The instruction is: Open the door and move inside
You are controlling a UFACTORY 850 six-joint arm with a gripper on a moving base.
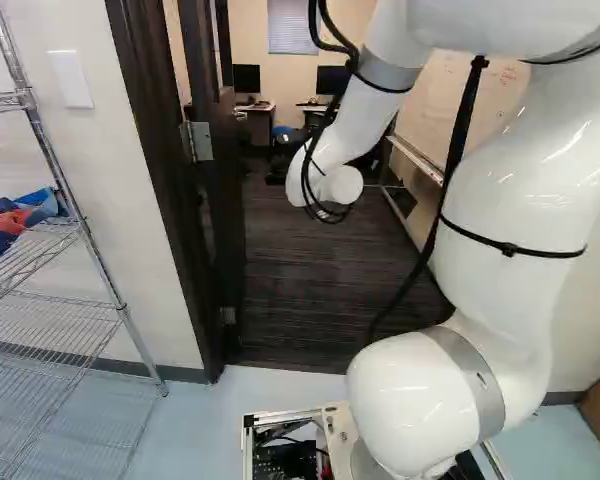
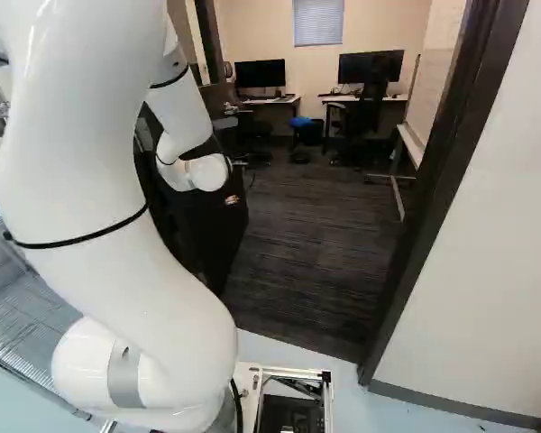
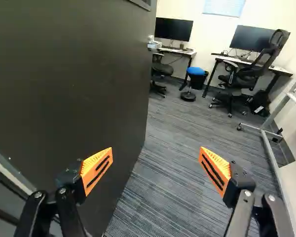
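The gripper (image 2: 233,200) shows only as a small orange patch against the dark door (image 2: 218,244) in the right base view, mostly hidden by the arm. In the wrist view the gripper (image 3: 156,154) is wide open and holds nothing. One finger is in front of the door's face (image 3: 74,74), the other over the carpet; contact with the door cannot be told. The door stands swung inward, with its silver handle (image 3: 154,45) at the far edge. In the left base view the door's hinge (image 1: 197,141) shows beside the dark frame (image 1: 165,200).
Through the doorway lies dark carpet (image 2: 311,262). Desks with monitors (image 2: 370,66), office chairs and a blue-topped stool (image 3: 196,71) stand at the far wall. A whiteboard stand (image 3: 274,153) is along the room's side. The other door jamb (image 2: 433,180) and a wire shelf (image 1: 55,325) flank the base.
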